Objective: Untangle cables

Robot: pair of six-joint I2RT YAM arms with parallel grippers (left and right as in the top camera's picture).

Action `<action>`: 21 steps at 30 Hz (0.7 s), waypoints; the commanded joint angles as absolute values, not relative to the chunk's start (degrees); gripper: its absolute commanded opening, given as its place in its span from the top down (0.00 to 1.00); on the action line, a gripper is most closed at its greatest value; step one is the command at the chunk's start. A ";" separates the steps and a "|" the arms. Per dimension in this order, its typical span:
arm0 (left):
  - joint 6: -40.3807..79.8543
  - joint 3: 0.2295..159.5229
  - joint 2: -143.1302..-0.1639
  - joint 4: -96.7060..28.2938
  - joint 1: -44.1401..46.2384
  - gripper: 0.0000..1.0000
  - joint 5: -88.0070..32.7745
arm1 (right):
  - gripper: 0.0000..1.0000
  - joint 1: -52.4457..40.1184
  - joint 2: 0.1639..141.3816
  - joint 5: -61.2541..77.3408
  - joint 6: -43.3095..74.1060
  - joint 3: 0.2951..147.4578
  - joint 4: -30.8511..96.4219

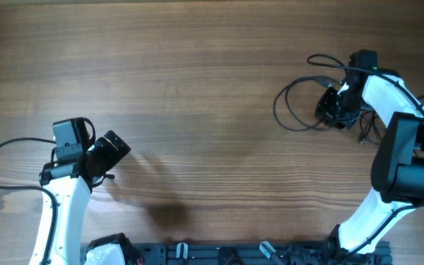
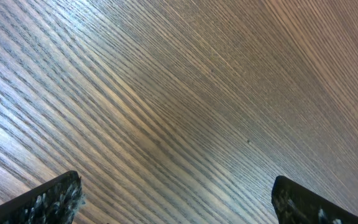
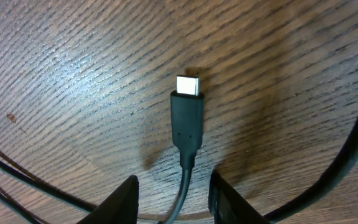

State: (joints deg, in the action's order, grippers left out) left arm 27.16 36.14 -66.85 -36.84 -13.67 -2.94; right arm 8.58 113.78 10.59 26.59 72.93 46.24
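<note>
no readable text, labels, brands or numbers on anything in the three views

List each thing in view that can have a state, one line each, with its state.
Thin black cables: looped loosely on the wooden table, at the right tool, not yet separated.
Black plug with a silver metal tip: unplugged, lying flat on the wood, its cord running back between the right tool's fingers.
Left tool: open, empty, over bare wood.
Right tool: fingers either side of the plug's cord; grip cannot be told.

Cables (image 1: 300,103) on wooden table (image 1: 197,88)
</note>
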 commanded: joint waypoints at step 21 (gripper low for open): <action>27.49 35.57 -66.92 -36.71 -14.00 0.00 -3.40 | 0.96 26.68 101.75 6.04 19.55 105.03 74.72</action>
